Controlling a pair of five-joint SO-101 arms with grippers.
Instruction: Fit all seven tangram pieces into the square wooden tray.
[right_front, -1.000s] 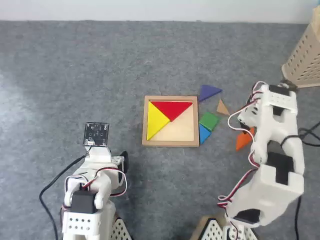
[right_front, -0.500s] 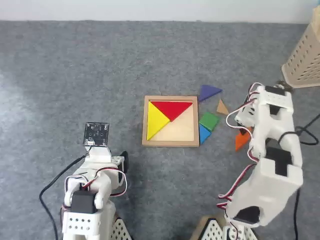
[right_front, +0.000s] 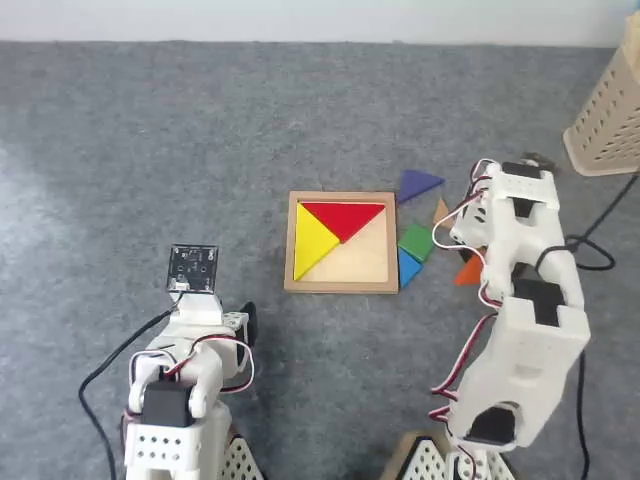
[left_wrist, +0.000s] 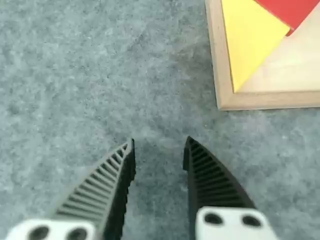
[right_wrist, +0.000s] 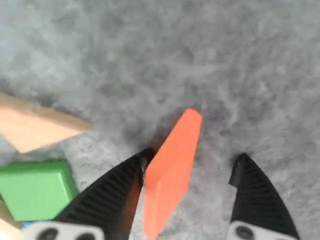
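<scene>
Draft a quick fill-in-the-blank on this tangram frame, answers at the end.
1. The wooden tray holds ____ pieces.
2. The yellow triangle borders the ____ triangle.
3. The right end effector is open around the ____ piece.
4. The left end effector grips ____.
Missing words: two; red; orange; nothing.

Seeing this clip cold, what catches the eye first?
The square wooden tray, central in the high view, holds only a red triangle and a yellow triangle, and is otherwise bare wood. Right of it, the right gripper stands open around the orange piece, near the green piece.
</scene>
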